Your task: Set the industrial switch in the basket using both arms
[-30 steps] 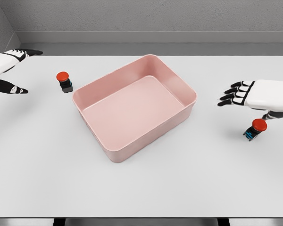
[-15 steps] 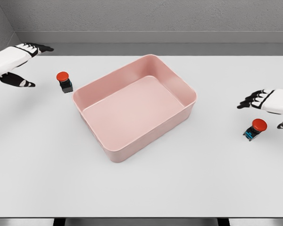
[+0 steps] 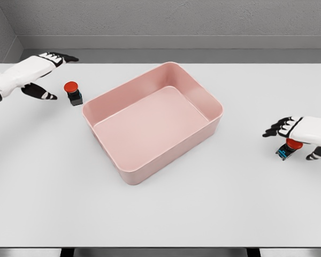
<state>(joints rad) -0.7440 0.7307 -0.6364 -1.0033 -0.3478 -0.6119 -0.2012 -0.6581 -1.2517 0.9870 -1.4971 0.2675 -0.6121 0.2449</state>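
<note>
White table (image 3: pixel 166 214), pink basket (image 3: pixel 208 101), both hands' fingers spread wide, holding nothing

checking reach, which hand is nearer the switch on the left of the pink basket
Left. The left hand hovers open just left of that switch, apart from it. The right hand is far across the basket, over the other switch.

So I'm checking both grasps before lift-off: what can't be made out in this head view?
- Right switch: top edge of its button covered by the right hand; contact unclear.
- Right wrist and arm: cut off by the picture's right edge.
- Left hand: forearm cut by the left edge.
- Left switch: markings too small.
</note>
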